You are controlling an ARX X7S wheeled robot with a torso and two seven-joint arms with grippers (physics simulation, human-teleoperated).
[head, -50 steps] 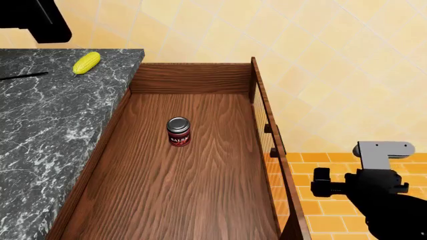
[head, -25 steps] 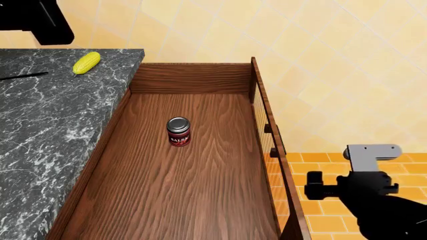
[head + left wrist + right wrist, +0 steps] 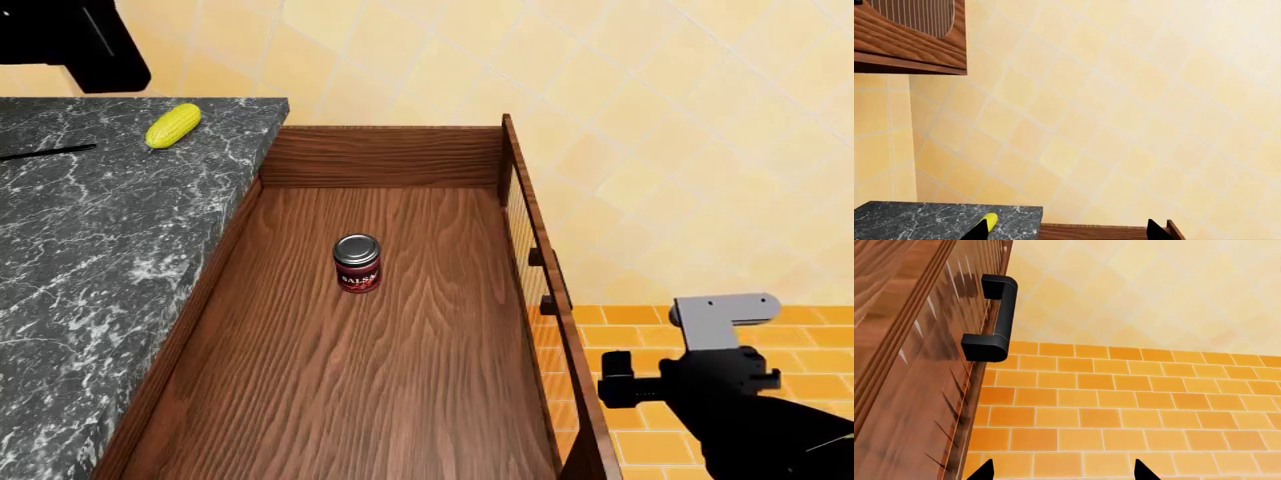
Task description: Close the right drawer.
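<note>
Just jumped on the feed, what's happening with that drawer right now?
The right drawer stands pulled far out beside the marble counter, with a small can upright on its floor. The right gripper is out in front of the drawer's front panel, near the black bar handle, not touching it. The left gripper is held up high near the counter's back edge, away from the drawer. A corn cob lies on the counter.

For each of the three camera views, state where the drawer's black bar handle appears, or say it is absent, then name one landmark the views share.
Head view: black bar handle shows only as two small stubs on the outer face of the right drawer front panel.
Right wrist view: handle seen whole, upper left, on the wooden panel.
Left wrist view: not in it.
Shared landmark: the pale yellow tiled wall.
</note>
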